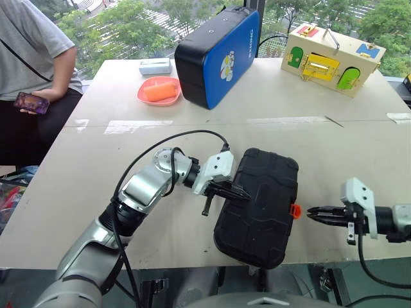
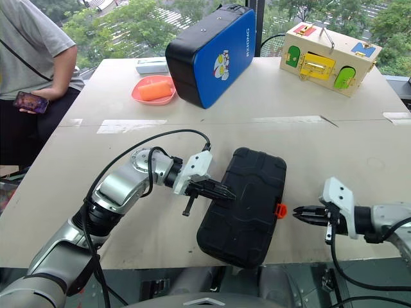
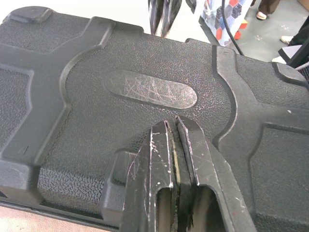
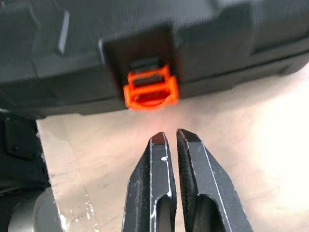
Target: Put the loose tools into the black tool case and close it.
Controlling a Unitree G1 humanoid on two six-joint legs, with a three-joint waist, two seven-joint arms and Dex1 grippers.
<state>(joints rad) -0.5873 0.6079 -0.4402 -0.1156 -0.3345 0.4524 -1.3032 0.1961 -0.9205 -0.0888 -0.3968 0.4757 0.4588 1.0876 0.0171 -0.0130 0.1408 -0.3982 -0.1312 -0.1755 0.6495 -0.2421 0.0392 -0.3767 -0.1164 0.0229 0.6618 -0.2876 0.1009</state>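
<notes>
Head pair looking forward and down over table from robot's side, far enough off for taking in whole tabletop; sharing case, blue case, both arms. Left wrist sitting very close above case lid, facing across it. Right wrist hovering near table, facing case's side and orange latch, also in head pair.

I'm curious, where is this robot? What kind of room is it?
Probably a robot test room upstairs: trees show below the window, and the beige table holds a wooden latch-puzzle box and a closed black ribbed plastic case.
</notes>
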